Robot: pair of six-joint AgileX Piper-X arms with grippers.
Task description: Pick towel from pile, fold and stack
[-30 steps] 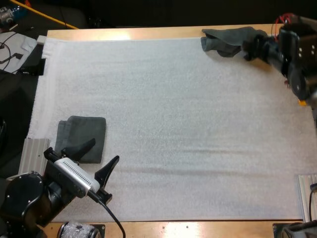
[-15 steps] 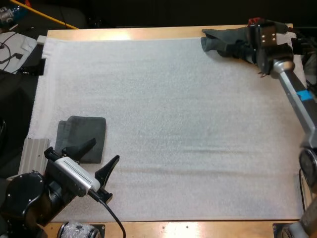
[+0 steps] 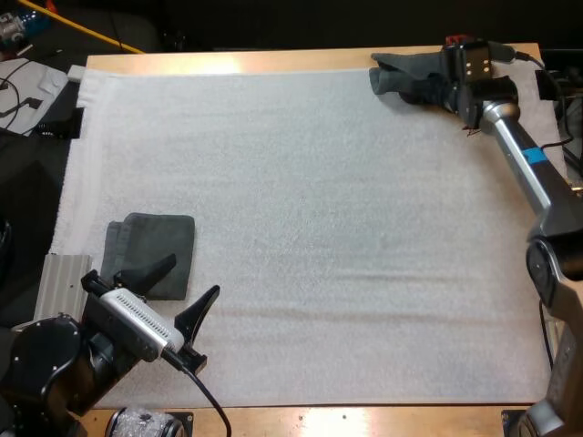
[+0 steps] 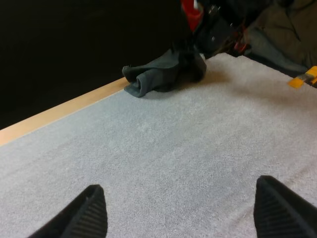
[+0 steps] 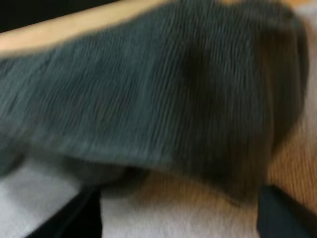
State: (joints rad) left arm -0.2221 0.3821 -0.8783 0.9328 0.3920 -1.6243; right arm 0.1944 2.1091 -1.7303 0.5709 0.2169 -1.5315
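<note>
A crumpled dark grey-green towel (image 3: 408, 75) lies at the mat's far right corner. My right gripper (image 3: 443, 87) is at its right edge. In the right wrist view the towel (image 5: 148, 89) looms just ahead of my right gripper (image 5: 183, 213), whose fingers stand apart, open, on either side of its lower edge. A folded towel (image 3: 153, 248) rests at the near left of the mat. My left gripper (image 3: 178, 289) hovers open just in front of it. From the left wrist, the crumpled towel (image 4: 158, 74) sits far off beyond my open left gripper (image 4: 184, 213), with the right gripper (image 4: 218, 34) at it.
The white mat (image 3: 310, 228) covers most of the wooden table (image 3: 228, 62). A ridged metal plate (image 3: 62, 278) lies beside the folded towel at the mat's left edge. Cables and clutter sit off the table at the far left.
My right arm has stretched out toward the far side, bringing its gripper onto the crumpled towel's right edge. The left arm and both towels have stayed put.
</note>
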